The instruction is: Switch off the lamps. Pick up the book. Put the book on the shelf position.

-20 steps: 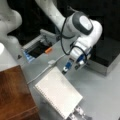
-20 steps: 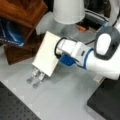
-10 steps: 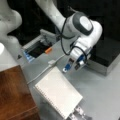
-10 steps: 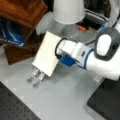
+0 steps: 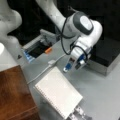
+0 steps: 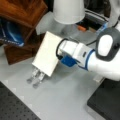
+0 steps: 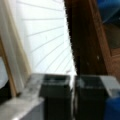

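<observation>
Grey table (image 5: 105, 95) seen under everything in both front views. Open dark tray (image 5: 37, 50) set toward a front view's upper left, small orange item (image 5: 48, 50) lying at its edge. White cable (image 5: 41, 72) with small plug block (image 5: 51, 62) laid across table. Black box (image 5: 107, 53) placed at a front view's right. White lamp shade (image 6: 68, 11) seen at a front view's top. Blue object (image 6: 11, 33) tucked at a front view's left. Black perforated mat (image 6: 15, 106) laid at lower left corner.
</observation>
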